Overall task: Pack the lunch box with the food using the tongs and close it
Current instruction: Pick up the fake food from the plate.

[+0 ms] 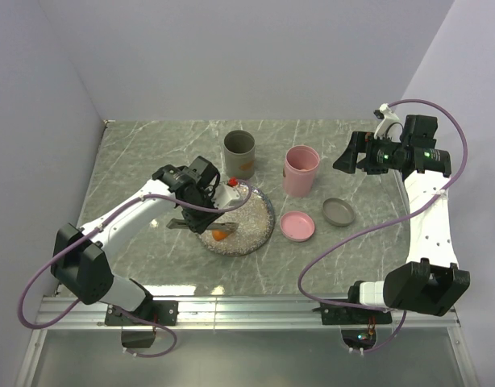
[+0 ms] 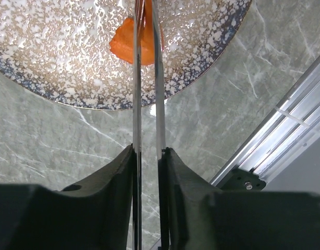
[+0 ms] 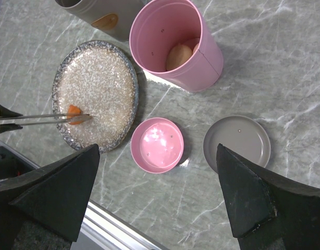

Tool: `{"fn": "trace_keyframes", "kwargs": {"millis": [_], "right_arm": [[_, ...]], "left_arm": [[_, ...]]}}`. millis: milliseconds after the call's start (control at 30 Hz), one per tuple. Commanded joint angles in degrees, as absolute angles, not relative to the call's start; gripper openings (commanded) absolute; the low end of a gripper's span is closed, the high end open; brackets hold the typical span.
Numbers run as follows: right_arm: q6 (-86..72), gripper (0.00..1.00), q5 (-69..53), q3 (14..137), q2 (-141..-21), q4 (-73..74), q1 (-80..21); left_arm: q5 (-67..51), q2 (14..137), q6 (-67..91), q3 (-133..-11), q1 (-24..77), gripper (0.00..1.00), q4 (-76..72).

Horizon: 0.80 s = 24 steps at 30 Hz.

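Left gripper: jaws clamped on the two arms of the tongs, whose tips straddle an orange chunk on the speckled plate at the top of the left wrist view. Right gripper: jaws wide apart, raised at the right of the top view. The pink lunch box stands upright and uncovered at top centre of the right wrist view with a beige ball inside; its pink lid lies below it, beside a grey lid.
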<state>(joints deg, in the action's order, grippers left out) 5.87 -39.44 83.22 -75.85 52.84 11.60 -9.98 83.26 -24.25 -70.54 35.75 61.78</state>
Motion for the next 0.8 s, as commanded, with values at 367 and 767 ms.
{"fn": "trace_keyframes", "kwargs": {"millis": [367, 767], "right_arm": [[6.59, 1.00, -39.20, 83.85, -73.92, 53.17, 11.34], [6.77, 1.00, -39.20, 84.37, -74.18, 53.53, 11.34]], "left_arm": [[-13.80, 81.56, -21.80, -76.81, 36.21, 0.10, 62.84], [-16.52, 81.47, -21.09, -80.07, 35.42, 0.00, 63.02]]}}
